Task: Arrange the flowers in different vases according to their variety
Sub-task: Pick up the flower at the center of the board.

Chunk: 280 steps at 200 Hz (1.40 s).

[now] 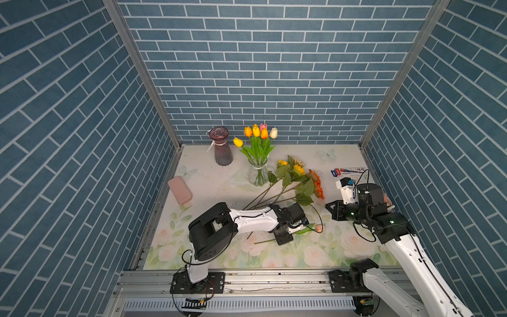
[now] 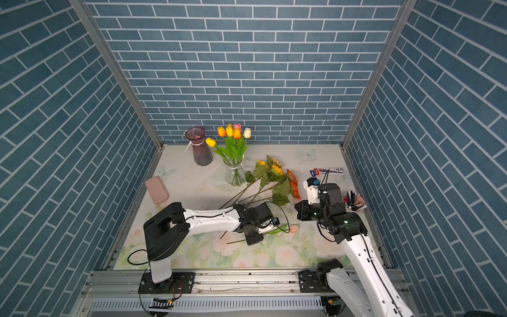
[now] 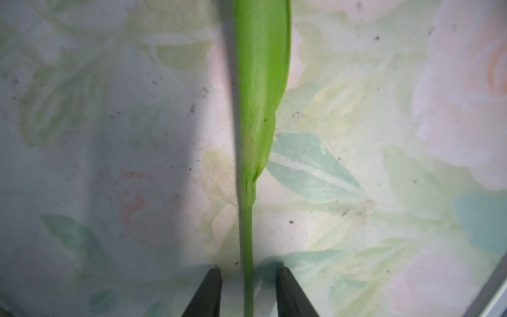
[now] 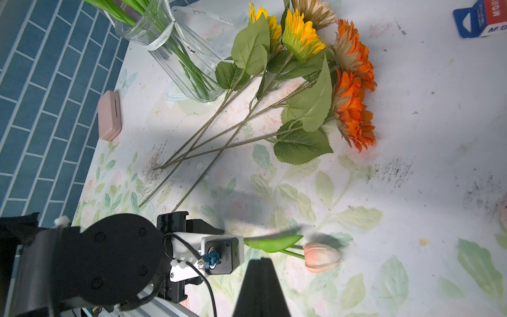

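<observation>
The left hand (image 3: pixel 248 271) is spread around the stem of the pink tulip (image 4: pixel 321 256), not squeezing it (a gap shows on each side). The tulip lies flat on the table (image 1: pixel 208 178). The right hand (image 4: pixel 260 277) is pressed together, holding nothing, near the bud.

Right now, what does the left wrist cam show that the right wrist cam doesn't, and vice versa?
Left wrist only: the left gripper astride the pink tulip's stem, jaws open, gaps on both sides. Right wrist only: the tulip's bud, the sunflowers lying loose, the clear vase, the pink case, the shut right gripper. Both: the tulip's green leaf and the floral mat.
</observation>
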### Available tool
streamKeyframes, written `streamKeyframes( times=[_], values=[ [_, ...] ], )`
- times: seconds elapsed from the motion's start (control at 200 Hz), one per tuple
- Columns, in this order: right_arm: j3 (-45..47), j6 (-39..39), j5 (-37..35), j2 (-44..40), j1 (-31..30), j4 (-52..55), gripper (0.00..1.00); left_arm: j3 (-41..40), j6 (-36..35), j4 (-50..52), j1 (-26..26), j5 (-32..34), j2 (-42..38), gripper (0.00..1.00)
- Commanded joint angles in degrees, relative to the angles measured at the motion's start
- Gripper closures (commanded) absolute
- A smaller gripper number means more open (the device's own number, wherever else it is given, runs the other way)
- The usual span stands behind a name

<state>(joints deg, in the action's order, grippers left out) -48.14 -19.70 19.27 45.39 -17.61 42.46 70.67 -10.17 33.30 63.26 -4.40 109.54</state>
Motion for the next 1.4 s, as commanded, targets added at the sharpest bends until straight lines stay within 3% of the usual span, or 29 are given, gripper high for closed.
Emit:
streamKeyframes(
  times=[0.0, 0.365, 0.435, 0.575, 0.695, 1.025, 1.395],
  values=[
    [0.1, 0.1, -0.2, -0.8, 0.1, -0.3, 1.00, 0.2, -1.6, 5.0, -0.1, -0.6, 4.2, 0.64],
    [-0.6, 1.1, -0.6, -0.7, 0.1, 0.0, 1.00, 2.1, -3.6, 9.3, -0.1, -6.4, 11.3, 0.69],
    [-0.7, 1.2, -0.9, -0.7, 0.1, 0.1, 1.00, 2.2, -3.8, 9.2, -0.2, -6.7, 11.6, 0.75],
    [-0.6, 1.2, -1.0, -0.7, 0.1, -0.1, 1.00, 2.2, -4.1, 9.2, -0.2, -6.8, 11.5, 0.94],
    [-0.7, 1.1, -1.1, -0.7, 0.1, -0.1, 1.00, 2.0, -4.1, 8.9, -0.2, -7.1, 11.4, 1.00],
    [-1.4, 0.6, -2.8, -1.9, 0.1, 0.2, 1.00, 1.4, -3.7, 8.6, -1.4, -5.9, 6.0, 1.00],
    [-3.7, -2.6, -12.0, -6.0, 0.1, -1.1, 1.00, 3.8, -2.8, 11.1, -5.6, -3.3, -6.9, 1.00]
  ],
)
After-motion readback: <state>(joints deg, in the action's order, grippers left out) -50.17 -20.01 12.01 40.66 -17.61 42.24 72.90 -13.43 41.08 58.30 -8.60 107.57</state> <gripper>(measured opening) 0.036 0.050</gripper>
